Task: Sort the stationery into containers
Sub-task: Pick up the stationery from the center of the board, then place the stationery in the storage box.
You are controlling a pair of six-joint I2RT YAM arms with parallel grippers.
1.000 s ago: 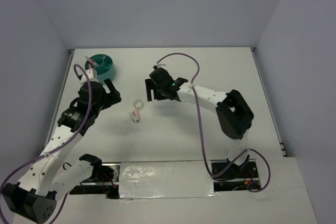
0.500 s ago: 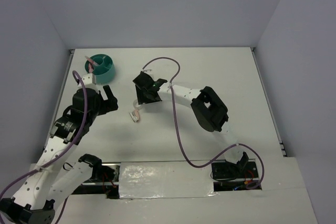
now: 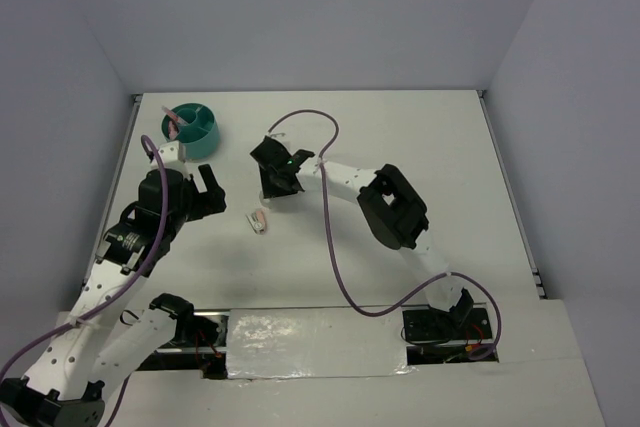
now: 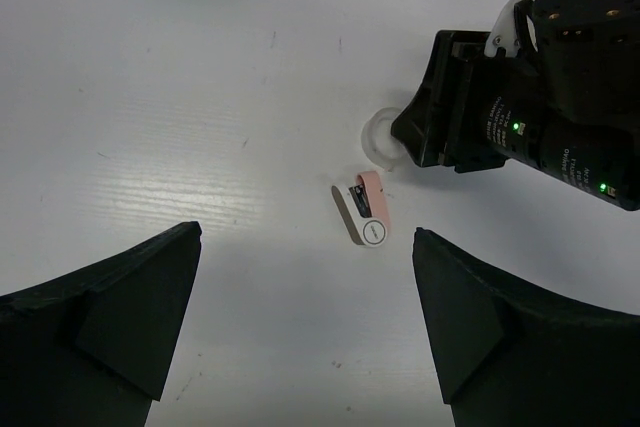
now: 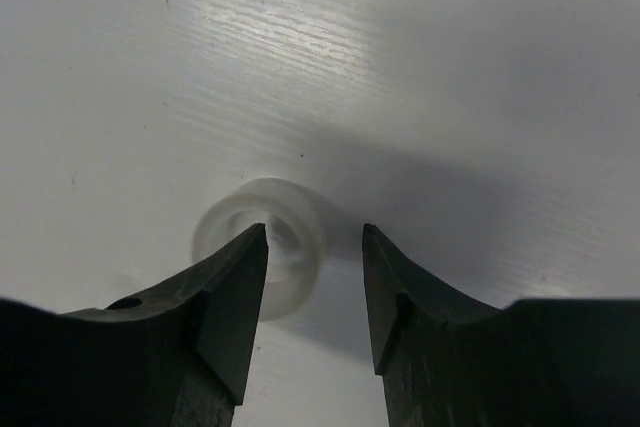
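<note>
Clear ring (image 5: 250, 202) flat, hole upward, below right fingers (image 5: 225, 297)

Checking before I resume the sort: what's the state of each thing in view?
Left gripper: open, empty.
Right gripper: open, low over table.
Clear ring: flat on table, at its fingertips, ungripped.
Pink oblong piece: lying loose on table.
Teal cup: upright, pink pen inside.

arms (image 3: 345, 177): white links, black joints | cables (image 3: 303, 113): purple | right hand (image 5: 313, 247): black (green LEDs)
</note>
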